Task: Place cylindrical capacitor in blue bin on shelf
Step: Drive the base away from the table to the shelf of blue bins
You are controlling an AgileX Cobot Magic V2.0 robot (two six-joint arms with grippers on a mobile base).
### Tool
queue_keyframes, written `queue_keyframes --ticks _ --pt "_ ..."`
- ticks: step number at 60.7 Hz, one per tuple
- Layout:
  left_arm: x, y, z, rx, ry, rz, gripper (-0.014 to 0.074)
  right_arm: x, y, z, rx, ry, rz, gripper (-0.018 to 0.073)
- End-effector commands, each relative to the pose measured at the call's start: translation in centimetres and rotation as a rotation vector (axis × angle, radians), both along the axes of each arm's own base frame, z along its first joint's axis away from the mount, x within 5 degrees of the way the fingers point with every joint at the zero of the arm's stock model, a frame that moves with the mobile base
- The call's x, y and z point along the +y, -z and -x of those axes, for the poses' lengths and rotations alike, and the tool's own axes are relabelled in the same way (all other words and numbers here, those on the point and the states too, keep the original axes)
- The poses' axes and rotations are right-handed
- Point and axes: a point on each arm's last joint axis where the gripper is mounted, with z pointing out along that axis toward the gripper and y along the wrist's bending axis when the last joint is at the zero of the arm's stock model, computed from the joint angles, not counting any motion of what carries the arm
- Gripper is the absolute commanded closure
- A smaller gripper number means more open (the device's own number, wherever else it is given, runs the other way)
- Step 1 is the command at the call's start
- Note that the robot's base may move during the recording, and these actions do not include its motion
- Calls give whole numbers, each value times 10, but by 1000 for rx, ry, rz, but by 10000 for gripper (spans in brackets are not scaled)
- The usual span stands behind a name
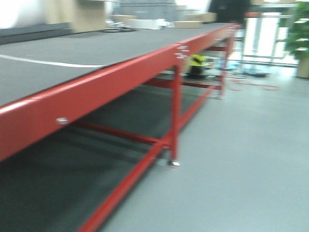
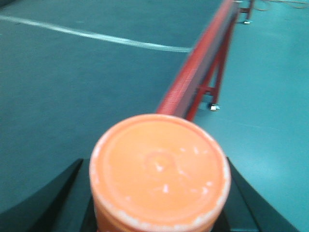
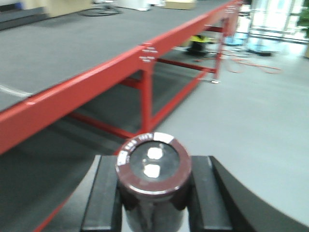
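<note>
Your left hand is closed around an orange can. The orange can stands upright between the 2 black fingers, with its round top toward the wrist camera. Your right hand grips the capacitor, a dark cylinder with 2 white marks on top, in the same manner.

I judge that the step in hand is the carrying. The capacitor is grasped, but neither the shelf nor the bin shows in any view, so the placing is not yet begun. All 3 views are blurred, which suggests that the base is moving. The next move calls for you to bring the shelf in front of the robot and find the blue bin. Then lift the right hand above its opening before you release.

Below and to the left of the left hand lies the dark tabletop, crossed by a white line. Its red edge runs ahead of the hand, and the floor is to the right. Far ahead of both hands you see boxes at the tabletop's end and a plant beside bright windows.
</note>
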Motion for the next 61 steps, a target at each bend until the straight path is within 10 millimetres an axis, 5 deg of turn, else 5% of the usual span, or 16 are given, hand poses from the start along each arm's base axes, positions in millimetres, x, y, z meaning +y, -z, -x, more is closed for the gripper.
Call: queue_keyframes --ticks 1,61 --pt "0 -2 0 -28 1 4 707 -1 -2 1 -29 5 10 717" --pt "0 -2 0 -28 1 4 707 -1 -2 1 -29 5 10 717"
